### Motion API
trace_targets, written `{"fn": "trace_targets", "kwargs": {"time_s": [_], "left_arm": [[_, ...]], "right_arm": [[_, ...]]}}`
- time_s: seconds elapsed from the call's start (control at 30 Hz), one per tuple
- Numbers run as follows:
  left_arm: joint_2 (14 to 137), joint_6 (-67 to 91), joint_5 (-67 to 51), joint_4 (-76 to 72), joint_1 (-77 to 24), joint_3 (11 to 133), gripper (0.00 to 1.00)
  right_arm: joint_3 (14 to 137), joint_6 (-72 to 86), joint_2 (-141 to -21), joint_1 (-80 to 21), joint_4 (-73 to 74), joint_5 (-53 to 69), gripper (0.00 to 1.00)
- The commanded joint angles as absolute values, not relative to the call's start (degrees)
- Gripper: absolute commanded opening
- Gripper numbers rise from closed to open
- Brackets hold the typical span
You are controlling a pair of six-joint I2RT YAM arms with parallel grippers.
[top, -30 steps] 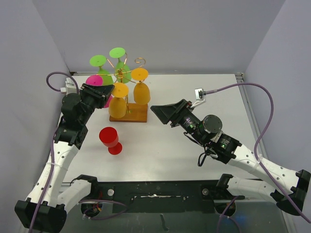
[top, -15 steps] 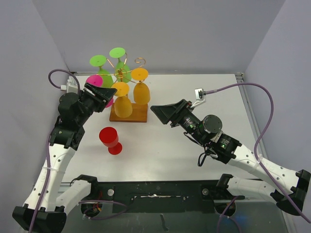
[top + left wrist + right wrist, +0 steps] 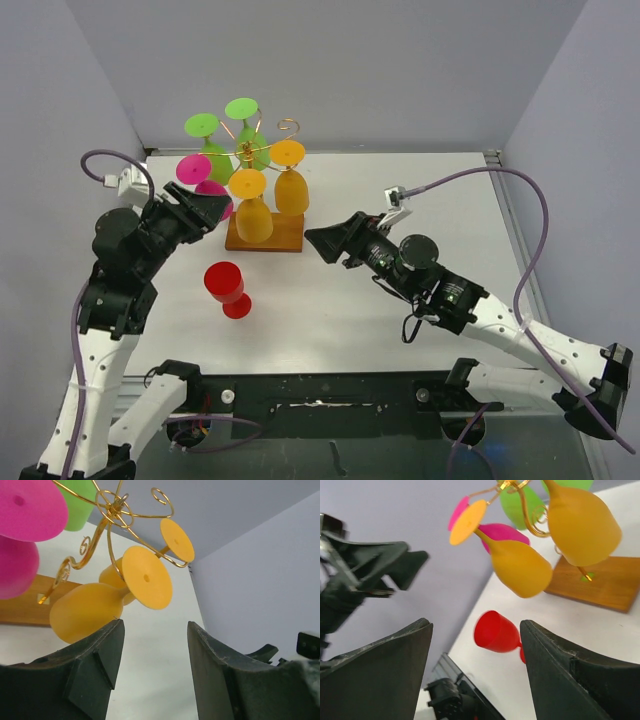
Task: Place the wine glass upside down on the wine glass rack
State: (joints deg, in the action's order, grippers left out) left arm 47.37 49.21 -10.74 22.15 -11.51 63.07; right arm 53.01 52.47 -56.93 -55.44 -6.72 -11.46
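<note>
A red wine glass (image 3: pixel 227 287) stands upright on the table, in front of the rack; it also shows in the right wrist view (image 3: pixel 497 631). The gold wire rack (image 3: pixel 250 150) on a brown wooden base (image 3: pixel 283 235) holds two green, two orange and one pink glass upside down; its scroll arms (image 3: pixel 116 510) show in the left wrist view. My left gripper (image 3: pixel 218 206) is open and empty, left of the rack, in front of the pink glass (image 3: pixel 200 178). My right gripper (image 3: pixel 322 240) is open and empty, right of the base, pointing towards the red glass.
Grey walls close in the table on the left, back and right. The orange glasses (image 3: pixel 268 205) hang low over the wooden base. Cables loop off both arms. A black rail runs along the near table edge (image 3: pixel 320 385).
My left gripper has pulled back from the rack, to the left and towards me. My right gripper has moved slightly left and nearer to the red glass.
</note>
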Motion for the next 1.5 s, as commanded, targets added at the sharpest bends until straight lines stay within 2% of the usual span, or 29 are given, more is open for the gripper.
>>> {"fn": "trace_targets", "kwargs": {"time_s": [0.0,0.23,0.43,0.6,0.8,1.13,1.47], "left_arm": [[41.23,36.07,-6.23,26.2,-11.25,65.81,0.5],[35.02,26.14,6.36,33.31,-12.56,67.24,0.5],[30.81,24.69,17.7,33.1,-15.67,68.73,0.5],[27.0,24.2,22.12,31.62,-17.45,67.42,0.5],[25.47,23.84,24.72,30.61,-18.4,66.62,0.5],[26.62,24.55,24.46,29.93,-18.89,65.64,0.5],[27.48,25.9,23.67,28.85,-18.9,64.65,0.5]], "right_arm": [[54.62,46.67,-60.01,-55.72,-0.56,-13.21,0.72],[62.1,39.2,-71.99,-65.1,3.08,-26.49,0.71],[69.67,37.05,-83.93,-69.78,2.91,-30.36,0.69],[74.02,34.87,-91.04,-71.98,1.76,-32.82,0.67],[78.57,32.93,-97.69,-73.18,0.71,-36.58,0.62],[86.68,33.84,-106.35,-73.38,7.46,-36.99,0.51],[88.3,34.57,-107.06,-73.78,11.95,-38.61,0.3]]}}
